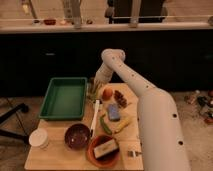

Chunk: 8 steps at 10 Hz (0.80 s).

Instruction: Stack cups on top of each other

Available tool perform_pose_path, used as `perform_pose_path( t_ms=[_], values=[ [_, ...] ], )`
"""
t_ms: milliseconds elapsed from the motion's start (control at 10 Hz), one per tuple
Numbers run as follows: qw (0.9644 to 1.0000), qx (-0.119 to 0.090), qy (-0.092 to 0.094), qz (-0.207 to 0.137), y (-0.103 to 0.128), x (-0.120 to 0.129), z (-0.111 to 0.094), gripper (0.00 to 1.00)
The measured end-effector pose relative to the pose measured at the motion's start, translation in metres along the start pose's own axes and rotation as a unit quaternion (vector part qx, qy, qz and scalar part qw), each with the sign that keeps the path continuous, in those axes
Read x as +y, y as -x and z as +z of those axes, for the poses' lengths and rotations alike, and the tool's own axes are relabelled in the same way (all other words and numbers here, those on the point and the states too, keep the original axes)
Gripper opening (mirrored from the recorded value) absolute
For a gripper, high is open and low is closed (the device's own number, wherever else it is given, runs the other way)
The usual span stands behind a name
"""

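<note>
Gripper (93, 90) sits at the far end of the table (55, 159), lowered just beside the right wall of the green tray (64, 98); whether its fingers are parted or closed cannot be told. A small yellow-green cup (92, 92) appears directly at the gripper, though contact between the two cannot be confirmed. The dark brownish-grey cup cannot be made out. Immediately right of the gripper lies a red-orange round item (107, 93), with a dark brown item (120, 98) beside it. Nearer the camera rest a white utensil (95, 116), a blue sponge (113, 112), a green vegetable (105, 124) and a yellow item (123, 123). At the near edge stand a white tub (39, 138), a dark purple bowl (77, 136) and an orange bowl (103, 150) holding a pale block. The white arm (150, 107) reaches from the lower right across to the gripper.
</note>
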Motion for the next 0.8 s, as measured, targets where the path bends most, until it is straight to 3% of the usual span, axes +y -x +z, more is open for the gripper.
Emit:
perform_pose_path(
  t_ms=[200, 300, 800],
  values=[
    [1.0, 0.0, 0.0, 0.002, -0.0005, -0.0003, 0.0003, 0.73],
    [1.0, 0.0, 0.0, 0.002, -0.0008, -0.0003, 0.0007, 0.78],
    [1.0, 0.0, -0.001, 0.002, -0.0004, -0.0023, 0.0021, 0.8]
  ],
)
